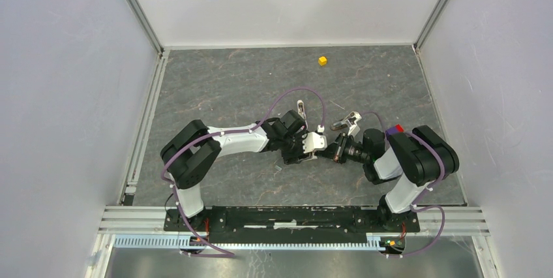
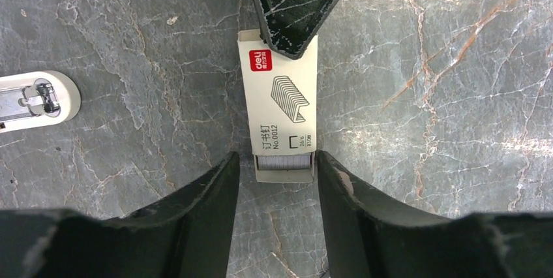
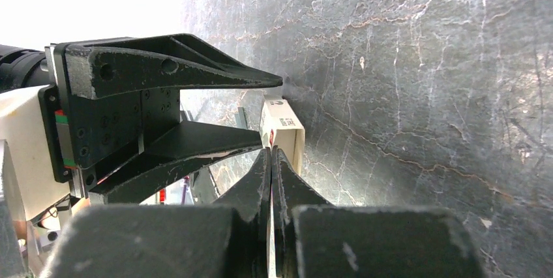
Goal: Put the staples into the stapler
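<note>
**A:** What sat nearest the lens?

**B:** My own left gripper point(image 2: 278, 164). Its two black tapered fingers point(image 2: 209, 206) stood apart, one on each side of the drawer end, pinching nothing yet.

**A:** And beyond it, biggest first?

**B:** First the dark grey, marble-veined table point(image 2: 456, 128). On it lay the cream card box point(image 2: 280, 95) with a red label and a drawing of staples. Well apart from the box, at the left edge of that view, was the small white plastic stapler point(image 2: 36, 98), only its end showing, with metal visible inside. Smallest was the silvery-grey block of staples point(image 2: 283, 162), in the pale tray point(image 2: 261, 172) slid out of the box's near end, between my left fingers.

**A:** And the right gripper point(image 2: 288, 46)?

**B:** Its tips were pressed together, and they pinched the card wall at the box's far end. I judged it was gripping the sleeve.

**A:** How would the pull go well?

**B:** I'd have centred first, since one finger looked closer to the tray than the other. Then I'd have closed low on the tray's sides, never the sleeve, and squeezed lightly so the card wouldn't buckle. The draw should run straight back, level with the table, with the right gripper keeping its pinch on the sleeve so only the tray slides.
</note>
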Available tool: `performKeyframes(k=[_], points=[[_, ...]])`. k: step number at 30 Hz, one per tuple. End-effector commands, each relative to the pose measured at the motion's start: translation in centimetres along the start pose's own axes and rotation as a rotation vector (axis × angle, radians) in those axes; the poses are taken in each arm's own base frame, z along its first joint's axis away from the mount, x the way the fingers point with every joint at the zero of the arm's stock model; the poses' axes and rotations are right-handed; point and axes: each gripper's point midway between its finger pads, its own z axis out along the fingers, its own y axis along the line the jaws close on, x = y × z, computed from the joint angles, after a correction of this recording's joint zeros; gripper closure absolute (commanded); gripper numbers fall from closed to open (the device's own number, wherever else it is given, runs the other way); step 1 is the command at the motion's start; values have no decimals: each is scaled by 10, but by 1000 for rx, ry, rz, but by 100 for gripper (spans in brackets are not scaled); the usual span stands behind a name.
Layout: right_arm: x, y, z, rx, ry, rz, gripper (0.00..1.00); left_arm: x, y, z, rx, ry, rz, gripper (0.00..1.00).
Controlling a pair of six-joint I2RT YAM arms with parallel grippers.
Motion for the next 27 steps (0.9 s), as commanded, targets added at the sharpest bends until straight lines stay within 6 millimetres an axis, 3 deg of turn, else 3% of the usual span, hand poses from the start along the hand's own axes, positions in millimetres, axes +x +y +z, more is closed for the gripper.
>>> performKeyframes(k=[1, 27], points=[[-1, 6, -1, -36, -7, -35, 100, -8, 5, -2, -21, -22, 34, 48], [3, 1, -8, -33, -9, -22, 100, 18, 4, -19, -83, 54, 28, 57]])
